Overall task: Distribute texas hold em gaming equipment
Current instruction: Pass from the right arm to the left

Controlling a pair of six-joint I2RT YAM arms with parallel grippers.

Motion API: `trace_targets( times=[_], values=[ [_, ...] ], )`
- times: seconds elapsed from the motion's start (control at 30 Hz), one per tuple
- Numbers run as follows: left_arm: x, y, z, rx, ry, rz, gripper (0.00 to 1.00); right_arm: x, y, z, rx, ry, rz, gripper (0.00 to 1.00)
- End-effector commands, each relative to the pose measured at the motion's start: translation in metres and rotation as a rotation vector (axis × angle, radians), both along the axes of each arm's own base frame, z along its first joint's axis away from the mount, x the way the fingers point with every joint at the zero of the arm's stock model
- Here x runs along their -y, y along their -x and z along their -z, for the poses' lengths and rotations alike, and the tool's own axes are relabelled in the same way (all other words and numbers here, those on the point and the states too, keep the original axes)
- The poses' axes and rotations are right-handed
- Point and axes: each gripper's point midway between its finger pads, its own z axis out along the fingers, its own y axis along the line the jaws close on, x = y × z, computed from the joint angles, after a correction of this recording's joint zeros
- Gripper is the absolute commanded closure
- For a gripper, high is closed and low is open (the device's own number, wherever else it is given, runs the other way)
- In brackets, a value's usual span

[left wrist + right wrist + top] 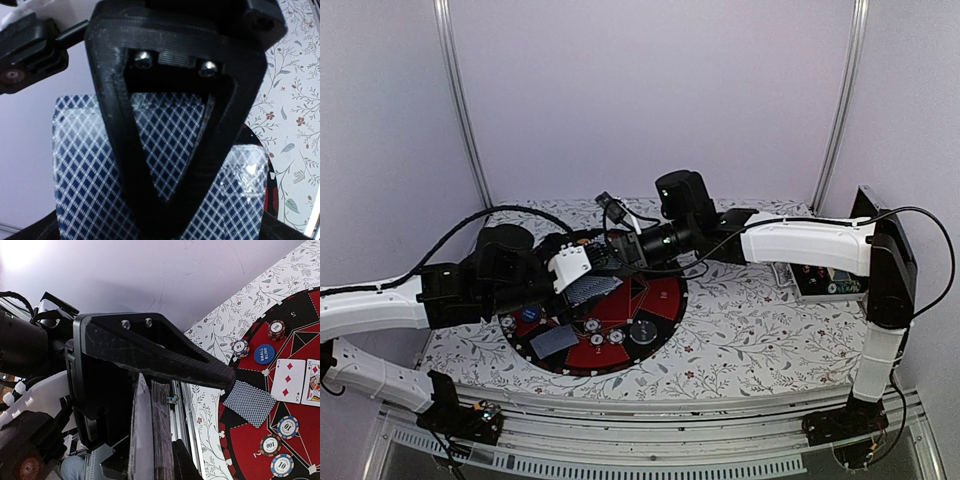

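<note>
Work over the flowered table (750, 330), and keep the whole exchange above the round red-and-black mat (665, 298) to catch any slipped card.

Read the step, by judgement, as a hand-off or a draw at the deck (85, 175), not yet done. Count on the right gripper (606, 264) as the only holder: fingers (112, 125) clenched flat across the patterned back of the deck, raised clear of the mat between the 2 grippers. Treat the left gripper (578, 279) as released, spread as wide as possible, just beside the deck with no visible hold on it.

Keep the right pinch firm and unmoving until closing the left. Bring the left jaws onto a bare stretch of the deck, away from the right finger, and mind the skew in the pinch, 1 layer lower and to the right. Close gently, test, only then loosen the right.

Stay high over the face-down card (250, 401) and the 2 face-up cards (288, 380) near it on the mat. Avoid brushing the blue SMALL BLIND disc (263, 354) and the small chips (287, 426) around them
</note>
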Motion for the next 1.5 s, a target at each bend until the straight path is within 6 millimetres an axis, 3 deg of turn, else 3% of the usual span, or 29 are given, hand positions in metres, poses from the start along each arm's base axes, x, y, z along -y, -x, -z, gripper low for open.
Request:
trace_targets(
  times=[0.0, 0.13, 0.33, 0.67, 0.9, 1.13, 1.47],
  values=[
    [-0.001, -0.01, -0.009, 0.028, 0.003, -0.02, 0.02, -0.008, 0.009, -0.008, -0.002, -0.026, -0.045, 0.99],
    [-0.006, -0.016, -0.02, 0.068, 0.033, -0.056, 0.21, -0.008, 0.01, -0.007, -0.004, -0.024, -0.048, 0.99],
    [-0.007, -0.017, -0.022, 0.071, 0.049, -0.065, 0.29, -0.009, 0.01, -0.007, -0.008, -0.024, -0.051, 0.98],
    [-0.011, -0.02, -0.025, 0.093, 0.061, -0.087, 0.32, -0.008, 0.01, -0.007, -0.012, -0.019, -0.049, 0.67],
    [-0.01, -0.016, -0.022, 0.086, 0.056, -0.068, 0.32, -0.007, 0.011, -0.009, -0.003, -0.017, -0.047, 0.55],
    [-0.006, -0.005, -0.01, 0.032, 0.021, 0.001, 0.33, -0.002, 0.012, -0.028, 0.059, -0.041, -0.055, 0.39],
    [-0.006, 0.001, -0.003, 0.006, 0.023, 0.022, 0.34, 0.01, -0.007, -0.032, 0.09, -0.02, 0.005, 0.27]
  ],
)
